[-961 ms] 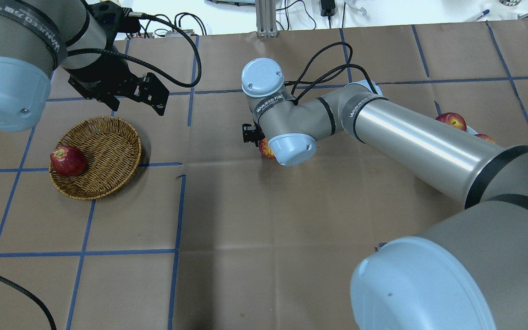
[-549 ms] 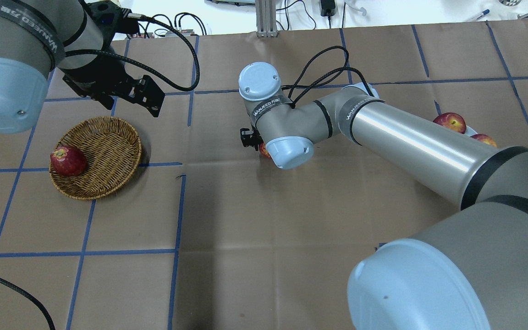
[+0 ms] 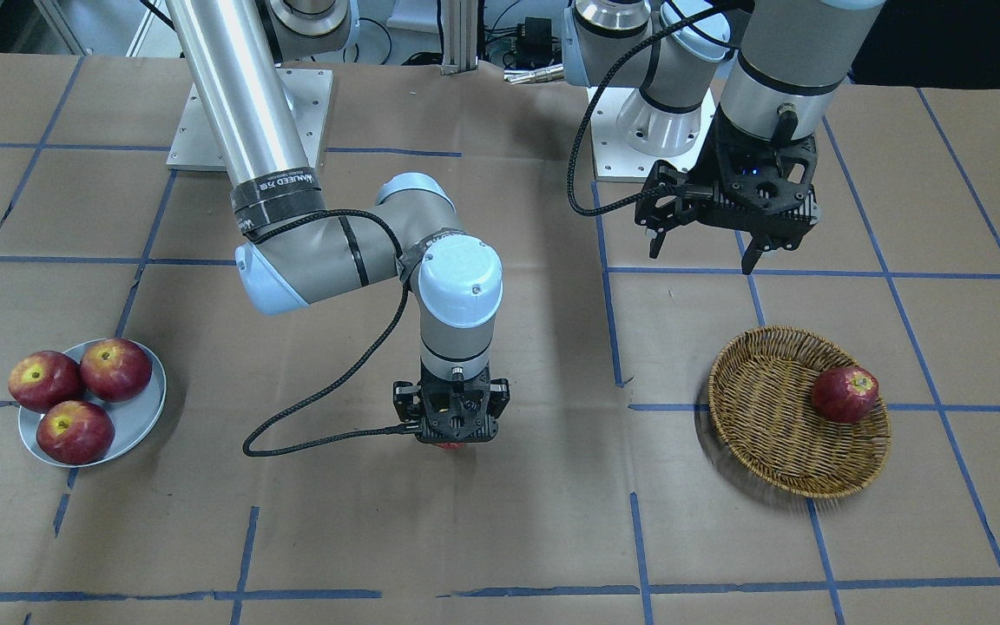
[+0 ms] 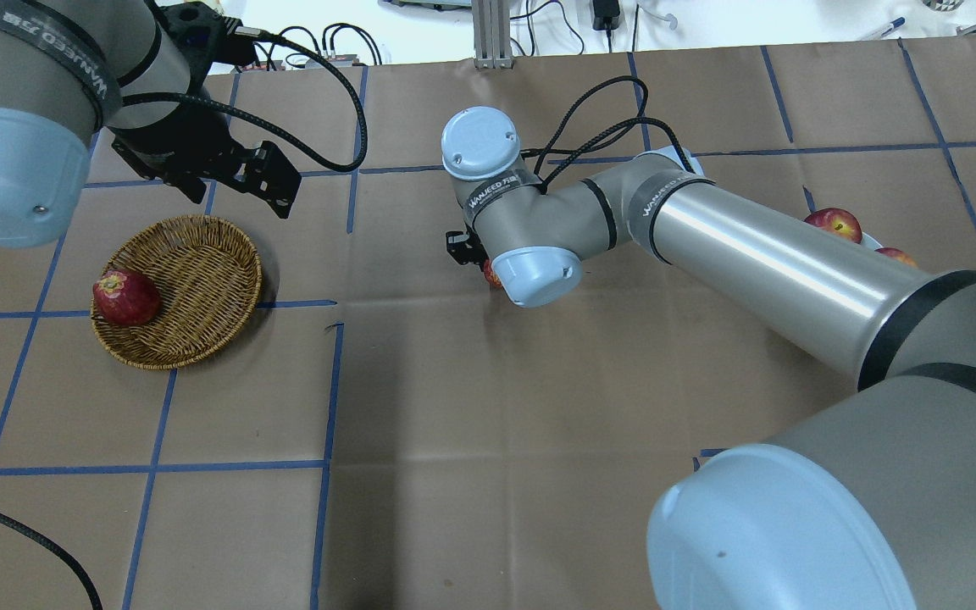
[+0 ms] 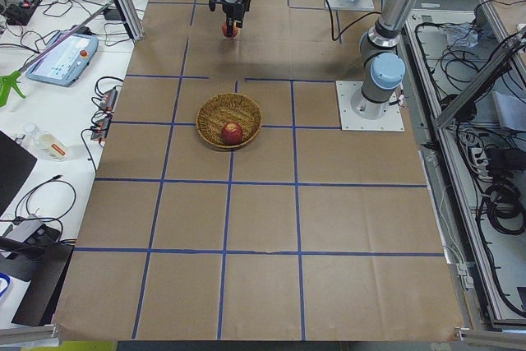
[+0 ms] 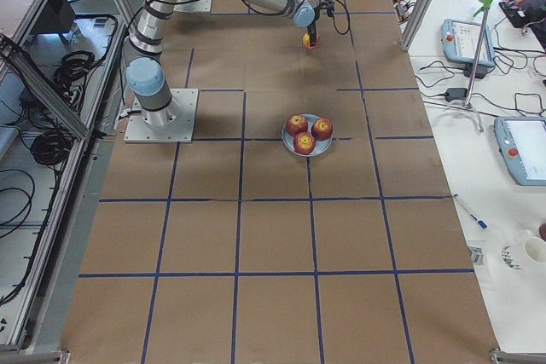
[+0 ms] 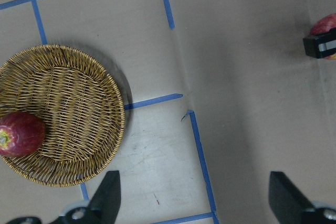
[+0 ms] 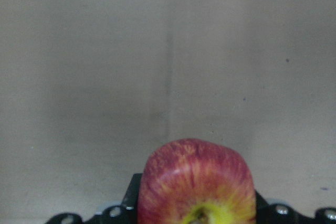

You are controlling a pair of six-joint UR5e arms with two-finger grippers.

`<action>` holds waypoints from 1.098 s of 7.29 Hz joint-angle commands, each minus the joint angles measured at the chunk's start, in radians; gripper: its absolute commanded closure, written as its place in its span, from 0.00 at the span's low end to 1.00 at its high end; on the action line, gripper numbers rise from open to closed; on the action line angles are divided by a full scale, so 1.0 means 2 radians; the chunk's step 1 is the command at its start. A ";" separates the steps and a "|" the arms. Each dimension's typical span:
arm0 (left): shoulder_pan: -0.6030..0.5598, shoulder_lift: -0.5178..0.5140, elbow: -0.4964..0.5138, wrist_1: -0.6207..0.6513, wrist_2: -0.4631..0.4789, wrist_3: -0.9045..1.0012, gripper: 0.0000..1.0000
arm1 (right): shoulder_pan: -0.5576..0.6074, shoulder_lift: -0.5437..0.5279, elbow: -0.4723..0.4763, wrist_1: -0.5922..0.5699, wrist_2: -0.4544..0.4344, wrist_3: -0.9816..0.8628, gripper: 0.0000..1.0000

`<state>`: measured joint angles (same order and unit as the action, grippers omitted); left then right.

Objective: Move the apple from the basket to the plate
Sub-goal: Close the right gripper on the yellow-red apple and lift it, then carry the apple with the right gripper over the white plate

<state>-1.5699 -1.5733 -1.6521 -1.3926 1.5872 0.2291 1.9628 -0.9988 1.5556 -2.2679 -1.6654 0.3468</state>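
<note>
Right gripper's fingers (image 7: 320, 46) are clamping the apple (image 8: 197, 187), one on each side, stem hollow and yellow patch facing up toward the wrist camera. The right gripper (image 3: 450, 437) is pointing straight down and holding the apple off the brown paper table (image 3: 500, 538), mid-table, between the basket (image 3: 769, 438) and the plate (image 3: 134, 418) and well apart from both. From the front only a sliver of red is peeking out under the gripper body. The left gripper (image 3: 704, 253) is hanging above the table just behind the basket on the robot's side, fingers (image 7: 107, 195) spread wide, nothing between them. A dark red apple (image 3: 845, 394) is lying in the basket against its rim. Three red apples (image 3: 75, 431) are sitting on the plate, touching each other.
</note>
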 commanded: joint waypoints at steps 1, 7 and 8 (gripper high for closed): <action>0.000 -0.003 -0.001 -0.002 -0.001 0.000 0.01 | -0.007 -0.061 -0.017 0.067 0.001 -0.009 0.38; 0.000 0.003 -0.002 -0.004 -0.004 -0.001 0.01 | -0.301 -0.199 0.070 0.163 0.007 -0.339 0.40; 0.000 0.004 -0.002 -0.005 -0.004 -0.001 0.01 | -0.350 -0.199 0.085 0.163 0.019 -0.401 0.40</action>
<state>-1.5708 -1.5685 -1.6551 -1.3998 1.5785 0.2272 1.3990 -1.3903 1.6852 -1.9430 -1.6479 -0.3034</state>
